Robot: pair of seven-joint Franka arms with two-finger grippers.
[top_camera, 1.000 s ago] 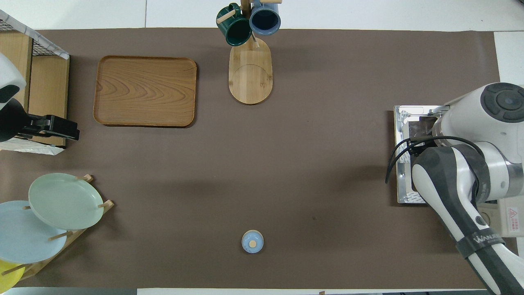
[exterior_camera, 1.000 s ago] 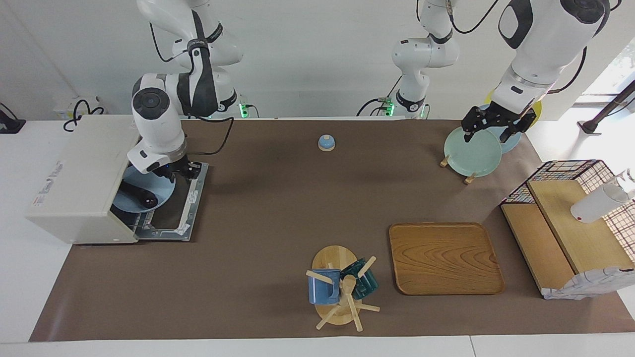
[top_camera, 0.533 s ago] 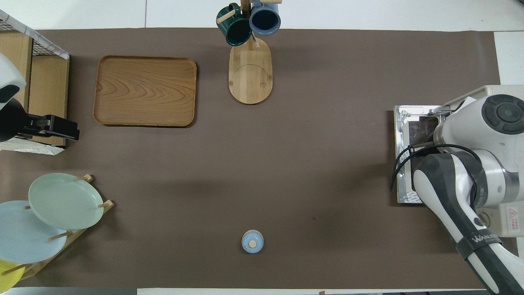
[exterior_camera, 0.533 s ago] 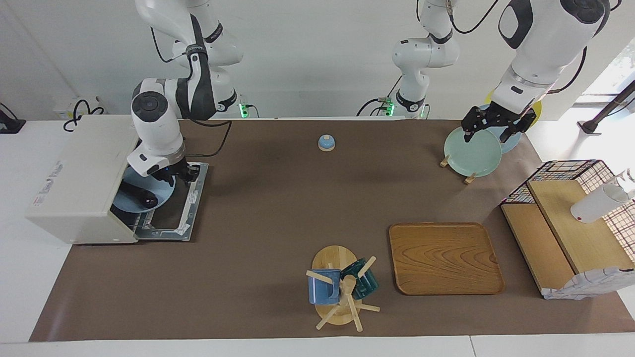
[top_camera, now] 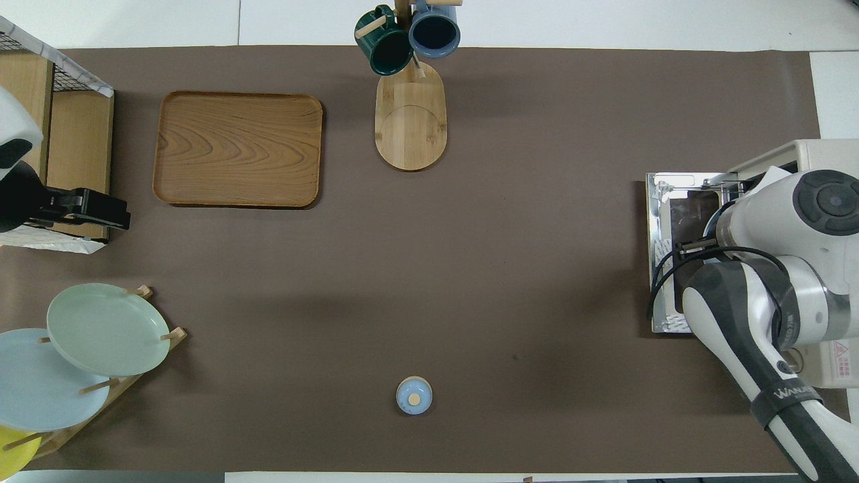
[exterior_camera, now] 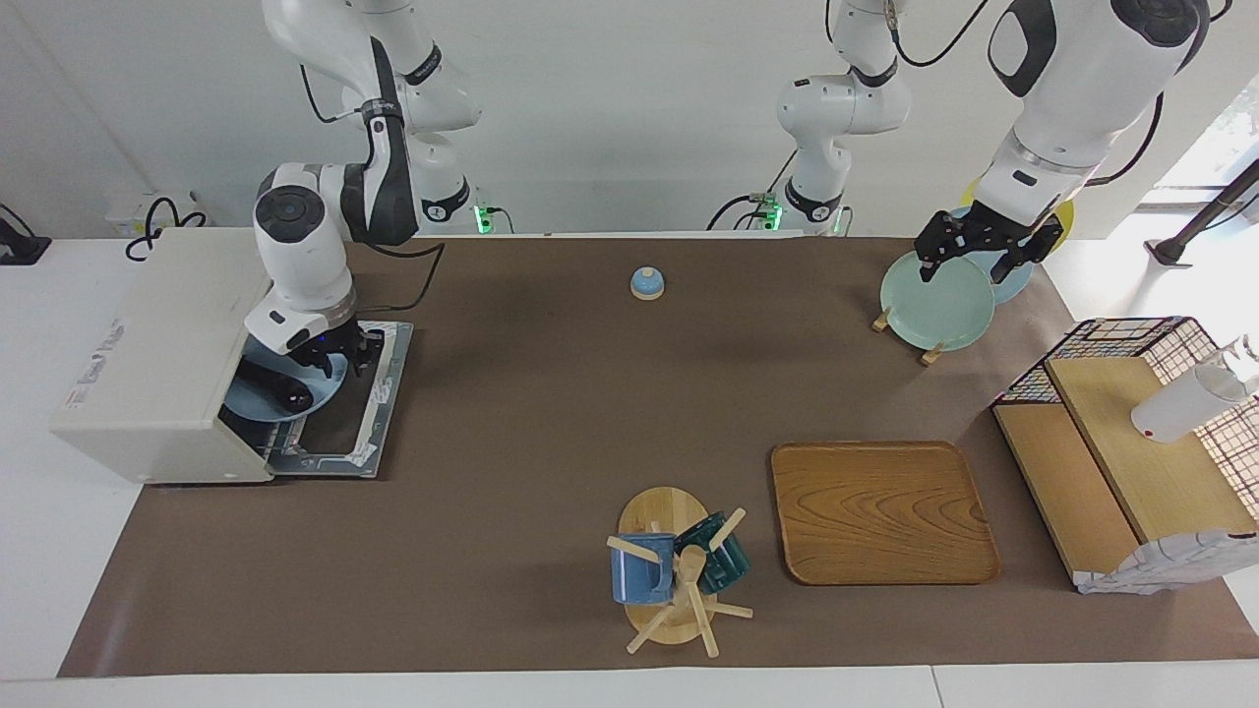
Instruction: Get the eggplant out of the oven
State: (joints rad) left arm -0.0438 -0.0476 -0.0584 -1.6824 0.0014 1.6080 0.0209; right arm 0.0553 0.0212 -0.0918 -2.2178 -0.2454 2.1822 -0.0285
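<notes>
The off-white oven (exterior_camera: 157, 354) sits at the right arm's end of the table, its door (exterior_camera: 366, 418) folded down flat. Inside its mouth a light blue plate (exterior_camera: 320, 385) carries the dark eggplant (exterior_camera: 280, 391). My right gripper (exterior_camera: 341, 358) is low at the plate's edge, on the side toward the door, beside the eggplant and apart from it. In the overhead view the right arm hides the oven's mouth; only the oven (top_camera: 822, 153) and its door (top_camera: 671, 268) show. My left gripper (exterior_camera: 976, 258) waits open by the wire shelf.
A rack with green and blue plates (exterior_camera: 936, 300) stands at the left arm's end, with a wire shelf (exterior_camera: 1131, 433) beside it. A wooden tray (exterior_camera: 880, 511) and a mug tree (exterior_camera: 674, 575) lie farther from the robots. A small blue bell (exterior_camera: 646, 283) sits near the robots.
My right gripper has moved in from over the oven door toward the oven's mouth and down to the blue plate's edge. The left arm has not moved.
</notes>
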